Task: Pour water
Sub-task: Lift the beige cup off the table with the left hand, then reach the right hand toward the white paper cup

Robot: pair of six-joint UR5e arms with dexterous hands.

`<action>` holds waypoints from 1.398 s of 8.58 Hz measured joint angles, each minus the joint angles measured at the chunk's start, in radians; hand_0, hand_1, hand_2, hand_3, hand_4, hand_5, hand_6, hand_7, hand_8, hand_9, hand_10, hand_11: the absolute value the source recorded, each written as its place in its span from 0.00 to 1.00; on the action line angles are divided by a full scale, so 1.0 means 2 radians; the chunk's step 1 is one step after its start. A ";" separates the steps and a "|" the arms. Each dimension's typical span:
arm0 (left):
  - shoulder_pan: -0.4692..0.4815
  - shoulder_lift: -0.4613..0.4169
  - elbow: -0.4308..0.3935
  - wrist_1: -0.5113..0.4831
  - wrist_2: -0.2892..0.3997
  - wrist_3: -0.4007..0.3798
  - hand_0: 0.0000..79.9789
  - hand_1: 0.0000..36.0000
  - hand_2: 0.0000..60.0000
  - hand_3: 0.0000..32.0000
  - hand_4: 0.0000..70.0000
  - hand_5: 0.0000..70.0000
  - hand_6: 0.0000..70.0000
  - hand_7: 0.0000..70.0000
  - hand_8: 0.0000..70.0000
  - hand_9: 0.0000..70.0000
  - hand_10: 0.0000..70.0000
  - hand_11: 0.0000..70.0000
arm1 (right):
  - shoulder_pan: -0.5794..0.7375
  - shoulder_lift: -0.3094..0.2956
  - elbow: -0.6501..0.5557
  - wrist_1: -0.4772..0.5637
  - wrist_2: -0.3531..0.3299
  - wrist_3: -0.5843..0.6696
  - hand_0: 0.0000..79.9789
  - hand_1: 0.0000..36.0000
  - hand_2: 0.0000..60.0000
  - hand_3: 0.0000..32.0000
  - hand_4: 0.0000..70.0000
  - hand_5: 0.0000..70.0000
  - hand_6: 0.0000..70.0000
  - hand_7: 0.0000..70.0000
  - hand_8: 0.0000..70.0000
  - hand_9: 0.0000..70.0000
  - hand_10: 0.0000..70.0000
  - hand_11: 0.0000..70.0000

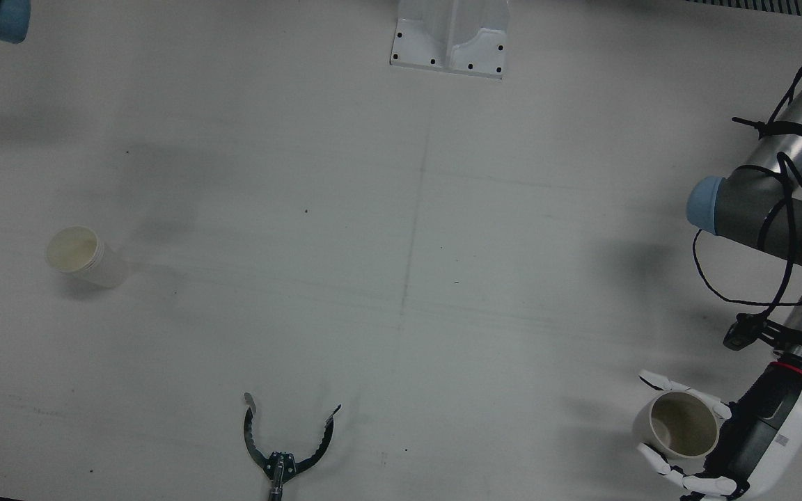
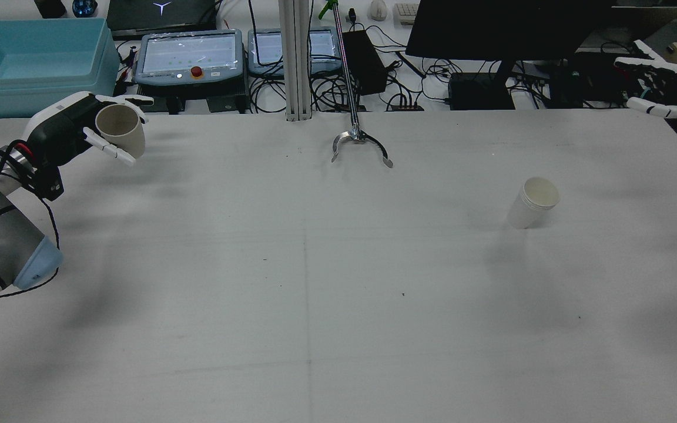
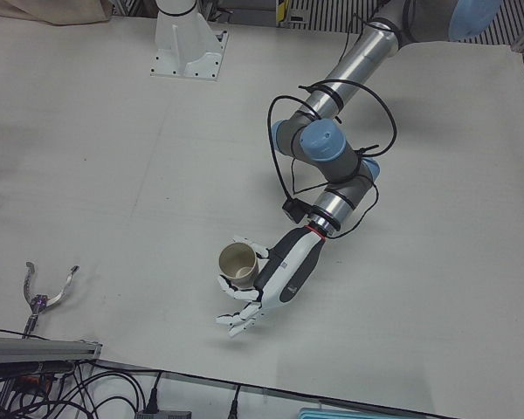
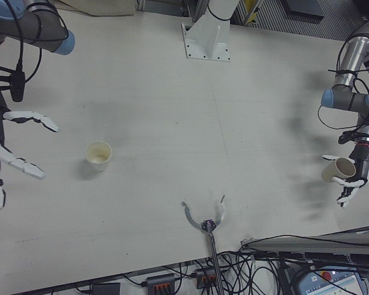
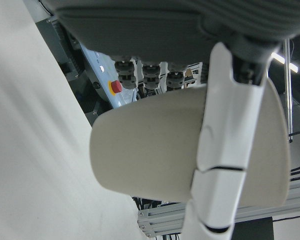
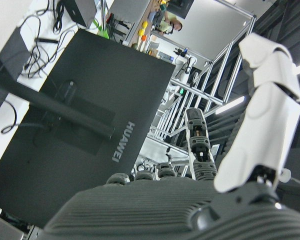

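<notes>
Rear view: the left hand [image 2: 71, 126] holds a beige paper cup [image 2: 120, 130] above the table [image 2: 315, 264], its white fingers [image 2: 102, 144] wrapped round the cup's sides. The cup tilts a little, mouth up, and what shows of its inside looks bare; whether it holds water cannot be told. The right hand [image 2: 659, 88] hangs off the far corner, fingers spread and holding nothing. A white cup [image 2: 531, 202] stands upright on the table, well apart from the left hand and nearer the right one; its inside looks pale and dry. A metal grabber claw [image 2: 361, 144] lies at the far edge, between the two hands.
</notes>
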 measured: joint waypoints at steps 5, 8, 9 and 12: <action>-0.009 0.001 -0.018 0.013 0.008 -0.004 0.80 0.60 0.14 0.00 1.00 0.51 0.20 0.31 0.11 0.16 0.11 0.17 | -0.124 -0.013 0.008 0.009 0.102 0.001 0.57 0.41 0.28 0.14 0.00 0.03 0.00 0.00 0.00 0.00 0.00 0.00; -0.015 0.003 -0.011 0.011 0.007 -0.002 0.82 0.62 0.12 0.00 1.00 0.51 0.20 0.31 0.11 0.16 0.11 0.18 | -0.176 -0.016 -0.023 0.010 0.164 0.001 0.56 0.42 0.25 0.23 0.00 0.00 0.00 0.00 0.00 0.00 0.00 0.00; -0.015 0.004 -0.005 0.008 0.007 -0.002 0.83 0.62 0.12 0.00 1.00 0.51 0.20 0.31 0.11 0.17 0.11 0.18 | -0.196 -0.018 -0.029 0.011 0.190 0.002 0.56 0.42 0.25 0.22 0.00 0.00 0.00 0.00 0.00 0.00 0.00 0.00; -0.019 0.004 0.002 0.002 0.008 -0.002 0.83 0.62 0.11 0.00 1.00 0.51 0.20 0.31 0.11 0.17 0.11 0.18 | -0.231 -0.023 -0.042 0.011 0.229 0.001 0.56 0.41 0.27 0.19 0.00 0.00 0.00 0.00 0.00 0.00 0.00 0.00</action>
